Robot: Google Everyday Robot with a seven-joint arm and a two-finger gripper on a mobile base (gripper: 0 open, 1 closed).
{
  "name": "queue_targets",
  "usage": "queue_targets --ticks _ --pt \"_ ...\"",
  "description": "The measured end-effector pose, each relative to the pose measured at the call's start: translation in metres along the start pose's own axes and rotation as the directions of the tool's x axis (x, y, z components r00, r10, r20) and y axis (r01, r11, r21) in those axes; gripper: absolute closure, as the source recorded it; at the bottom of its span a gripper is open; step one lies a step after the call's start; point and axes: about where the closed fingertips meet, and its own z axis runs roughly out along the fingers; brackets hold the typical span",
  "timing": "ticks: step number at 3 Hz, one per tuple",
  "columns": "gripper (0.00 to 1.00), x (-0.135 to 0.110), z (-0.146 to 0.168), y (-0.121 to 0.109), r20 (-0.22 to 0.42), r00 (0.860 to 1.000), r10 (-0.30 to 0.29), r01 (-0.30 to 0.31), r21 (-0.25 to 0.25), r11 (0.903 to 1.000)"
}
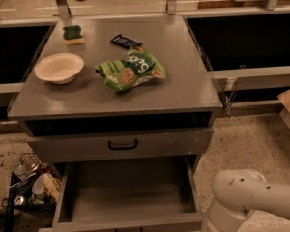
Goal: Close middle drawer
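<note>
The middle drawer is pulled far out at the bottom of the grey cabinet, and its shallow inside is bare. Its low front panel lies along the bottom edge of the view, and its handle is out of view. Above it is the taller drawer front with a black handle. My gripper is out of view. Only a white arm link shows at the lower right, just right of the open drawer's front corner.
On the cabinet top lie a white bowl, a green snack bag, a dark wrapped bar and a green sponge. A wire basket of clutter sits on the floor at the left. Dark bays flank the cabinet.
</note>
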Motion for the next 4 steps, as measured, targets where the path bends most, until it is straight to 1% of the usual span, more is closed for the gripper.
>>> queue_targets --ticks 1,2,3,4 --pt "1.0 0.003 0.035 -0.002 0.009 1.0 0.018 -0.018 -0.052 0.9985" --pt "1.0 0.003 0.035 -0.002 0.009 1.0 0.018 -0.018 -0.051 0.9985" --pt "1.0 0.005 0.045 -0.011 0.049 0.996 0.079 -0.078 -0.035 0.9964" --pt "1.0 0.004 0.05 -0.022 0.088 0.988 0.123 -0.122 -0.021 0.9923"
